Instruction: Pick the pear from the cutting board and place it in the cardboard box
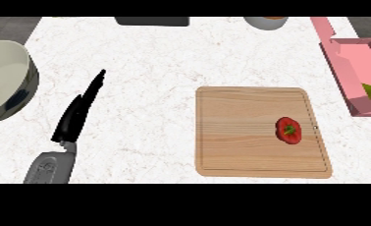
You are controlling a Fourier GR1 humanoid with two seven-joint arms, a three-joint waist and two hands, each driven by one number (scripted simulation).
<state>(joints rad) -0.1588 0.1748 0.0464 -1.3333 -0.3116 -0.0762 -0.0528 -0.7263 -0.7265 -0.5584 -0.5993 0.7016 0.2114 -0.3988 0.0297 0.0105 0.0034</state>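
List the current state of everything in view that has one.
red fruit: lying on the cutting board's right side, not held.
cutting board: flat on the counter.
pink box: open, flaps out, at the right edge.
left hand: closed, holding a black knife at lower left.
right hand: not in view.

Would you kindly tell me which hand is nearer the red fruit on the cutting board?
Only the left hand shows, far left of the red fruit, off the cutting board; the right hand is out of view, so no sure comparison.
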